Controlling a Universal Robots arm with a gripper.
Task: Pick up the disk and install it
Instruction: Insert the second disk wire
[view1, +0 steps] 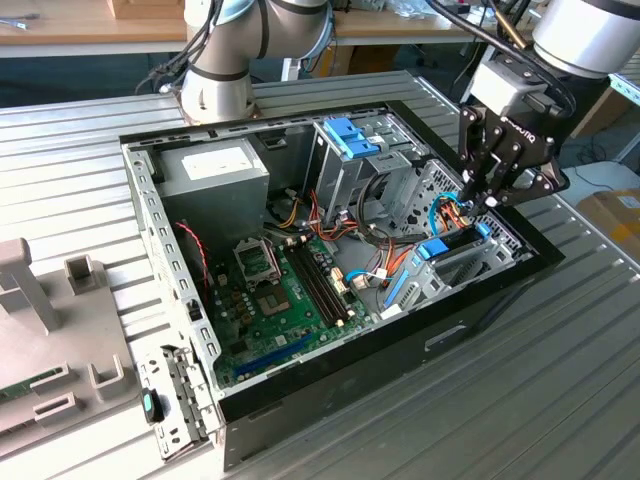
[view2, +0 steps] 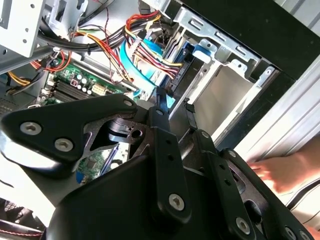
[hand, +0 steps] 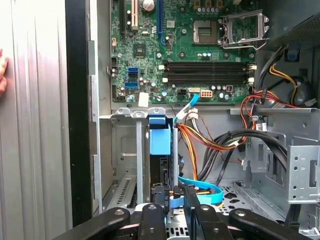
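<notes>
The gripper (view1: 487, 203), matte black with linked metal fingers, is part open just over the rear edge of the disk (hand: 161, 150). The disk, a dark flat slab in a glossy light-blue plastic carrier, stands edge-up in the sheet-metal bay (hand: 125, 150) directly below the fingertips.

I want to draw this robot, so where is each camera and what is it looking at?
Exterior view: off the arm, looking down at the open black computer case; the silver robot arm and black gripper show.
First wrist view: on the arm, looking past the gripper's black fingers at the green motherboard and the dark disk in its light-blue carrier frame.
Second wrist view: on the arm, looking past the fingers into the case's wiring; a person's hand shows.
All three share the motherboard.
</notes>
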